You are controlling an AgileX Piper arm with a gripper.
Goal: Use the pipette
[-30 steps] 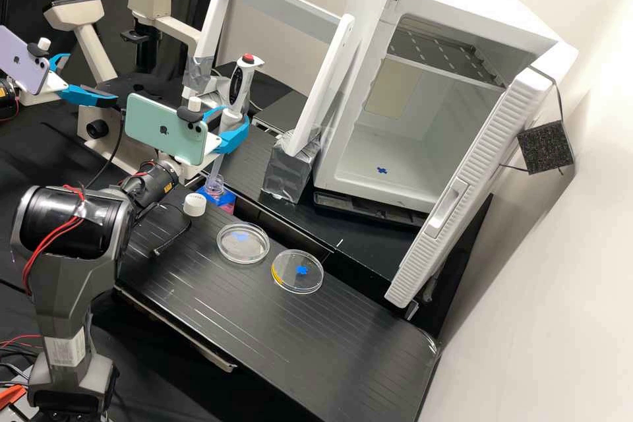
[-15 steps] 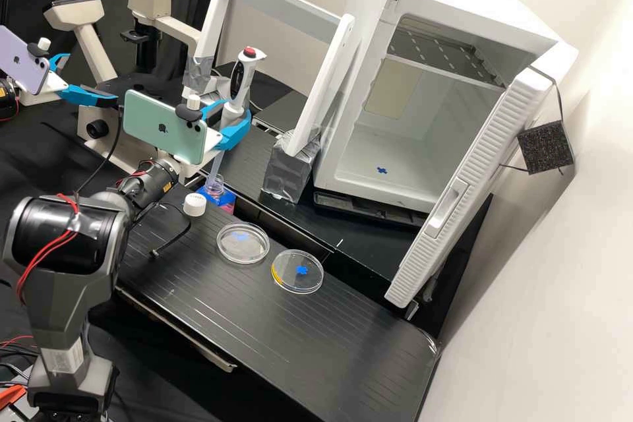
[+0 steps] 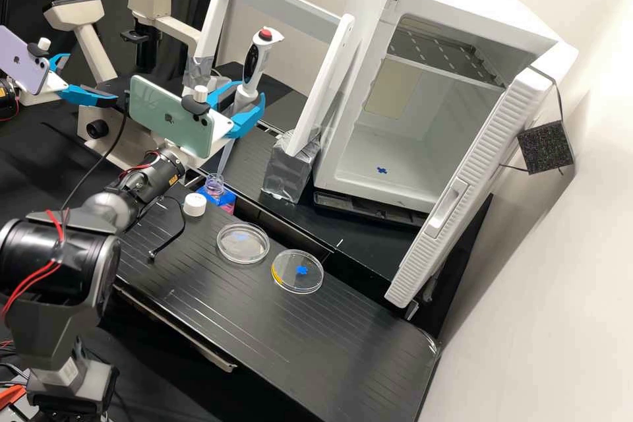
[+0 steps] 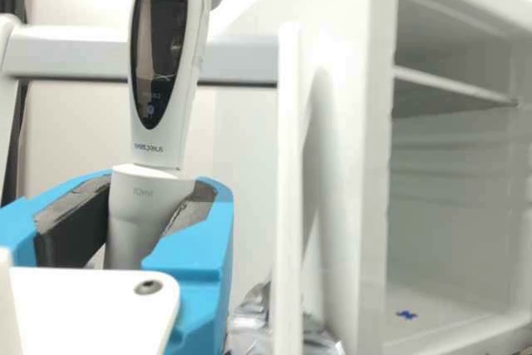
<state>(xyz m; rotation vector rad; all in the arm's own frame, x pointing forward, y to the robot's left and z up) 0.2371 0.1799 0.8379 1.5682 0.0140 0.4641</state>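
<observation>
Although held firmly enough to stand nearly upright, do not rate as safe against slip. Found pinched in the gripper (image 3: 249, 95): the pipette (image 3: 255, 67), clasped on its lower body with blue fingers (image 4: 197, 247) on either side, leaning slightly, red button (image 3: 265, 34) uppermost. Located at the open bottle (image 3: 215, 187), with the tip (image 3: 225, 157) reaching down to the bottle's mouth; cannot tell whether just inside or just above.

Rate as chief hazard, in judgement, snagging on the neck. Attribute to any sideways travel begun without clear height; expect a bent or dislodged tip, or a tilted bottle in its blue holder (image 3: 227, 198). Rate next: rotation within the grip, attributable to weight carried high above the fingers and likely to throw off the aim. Allow also for dripping on the bench (image 3: 283, 343) if loaded and jolted; cannot confirm any contents.

Should passage lead to the near-clear dish (image 3: 242, 243) or the dish with the orange patch (image 3: 297, 271), beware of low clearance: liable to drag on a rim or nudge the white cap (image 3: 194, 205). Raise straight first, then traverse slowly, well away from the white frame (image 3: 283, 5).
</observation>
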